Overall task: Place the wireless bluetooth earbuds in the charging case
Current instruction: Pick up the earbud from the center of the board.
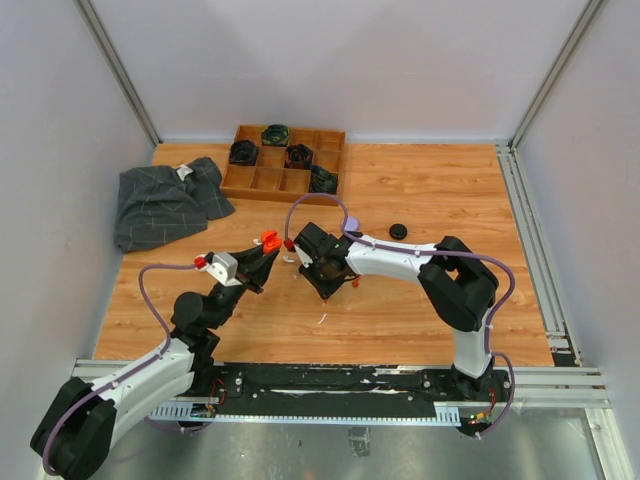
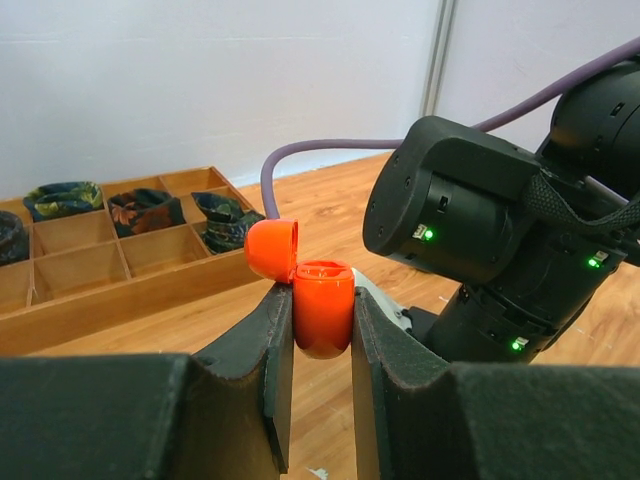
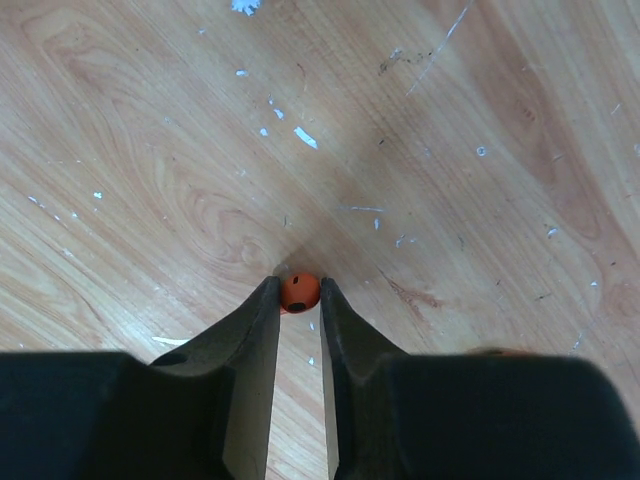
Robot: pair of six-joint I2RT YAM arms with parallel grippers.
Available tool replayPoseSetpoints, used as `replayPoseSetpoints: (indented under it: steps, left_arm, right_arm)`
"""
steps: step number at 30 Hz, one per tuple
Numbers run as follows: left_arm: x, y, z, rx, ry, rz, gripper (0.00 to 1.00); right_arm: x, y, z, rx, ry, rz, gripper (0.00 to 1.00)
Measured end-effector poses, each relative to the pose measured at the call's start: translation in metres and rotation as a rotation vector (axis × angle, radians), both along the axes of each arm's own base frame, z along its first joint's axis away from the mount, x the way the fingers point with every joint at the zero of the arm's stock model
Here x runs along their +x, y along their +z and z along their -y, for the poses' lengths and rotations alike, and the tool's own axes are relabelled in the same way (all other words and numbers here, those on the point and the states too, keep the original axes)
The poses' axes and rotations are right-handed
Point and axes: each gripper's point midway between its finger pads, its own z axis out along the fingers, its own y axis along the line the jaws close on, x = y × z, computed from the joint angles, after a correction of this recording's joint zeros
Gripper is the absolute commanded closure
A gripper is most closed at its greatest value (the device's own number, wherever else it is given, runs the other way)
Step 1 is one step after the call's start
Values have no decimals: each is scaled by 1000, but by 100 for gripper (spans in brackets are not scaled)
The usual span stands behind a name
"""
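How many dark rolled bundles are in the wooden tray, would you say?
4, in the wooden tray: a bundle in the back row, two in the middle row, one front right. None appears hidden.

One orange charging case (image 2: 322, 305) and two orange earbuds (image 3: 299, 291). One black round puck (image 1: 398, 231) lies on the table (image 1: 420, 300). One wooden divided tray (image 1: 268, 178) holds what look like four dark rolled bundles (image 1: 243, 152), small and hard to tell apart from above. One grey cloth (image 1: 165, 200).

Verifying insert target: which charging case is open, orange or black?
The orange case, gripped upright in the left gripper, with its lid hinged up; the black round case lies flat on the table.
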Motion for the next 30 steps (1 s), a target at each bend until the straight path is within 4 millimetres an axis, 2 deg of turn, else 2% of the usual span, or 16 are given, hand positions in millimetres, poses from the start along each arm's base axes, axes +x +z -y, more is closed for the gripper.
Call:
replayPoseSetpoints:
  steps: [6, 9, 12, 17, 20, 26, 30]
  left_arm:
    - [-1, -3, 3, 10, -19, -5, 100]
    - [-4, -2, 6, 15, -38, 0, 100]
    - [-6, -1, 9, 19, -58, 13, 100]
    - [-13, 8, 17, 21, -115, 68, 100]
    - [-18, 13, 22, 32, -152, 105, 100]
    - [-28, 18, 32, 68, -222, 177, 100]
    - [-34, 22, 36, 85, -247, 218, 100]
  right_arm:
    - [-1, 3, 4, -3, 4, 13, 87]
    - [-1, 16, 9, 8, 5, 40, 88]
    - [6, 46, 9, 55, 10, 111, 89]
    - [18, 117, 14, 162, 15, 287, 90]
    - [24, 153, 22, 205, 15, 389, 91]
    - [34, 213, 36, 273, 8, 585, 93]
    - [30, 252, 29, 332, 33, 725, 93]
